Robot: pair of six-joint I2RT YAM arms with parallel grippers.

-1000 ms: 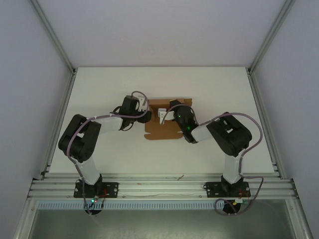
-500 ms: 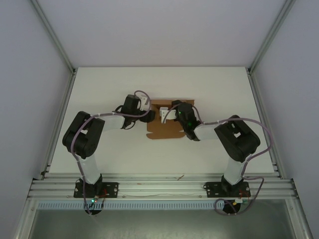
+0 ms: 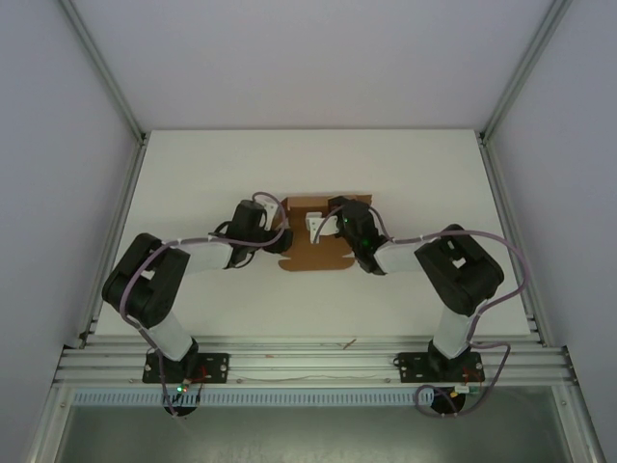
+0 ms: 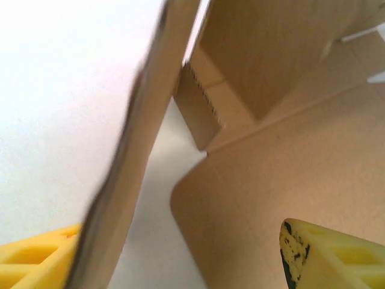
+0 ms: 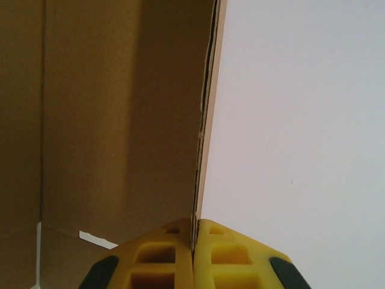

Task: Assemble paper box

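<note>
The paper box (image 3: 318,255) is a brown cardboard sheet lying partly folded on the middle of the white table. My right gripper (image 3: 324,220) is over its far part and is shut on a thin upright wall of it (image 5: 206,120), with the yellow fingertips (image 5: 174,241) pinching the wall's edge. My left gripper (image 3: 279,234) is at the box's left edge, open. In the left wrist view a raised flap (image 4: 141,138) stands just inside the left finger (image 4: 36,259). A flat panel (image 4: 289,174) lies between that flap and the right finger (image 4: 331,259).
The white table (image 3: 193,174) has free room to the left, right and far side of the box. Aluminium rails (image 3: 308,355) run along the near edge by the arm bases, and frame posts (image 3: 106,87) stand at the far corners.
The left arm has swung, drawing its wrist back along the box's left edge toward the near side. The right gripper has stayed on the box's wall with little movement.
</note>
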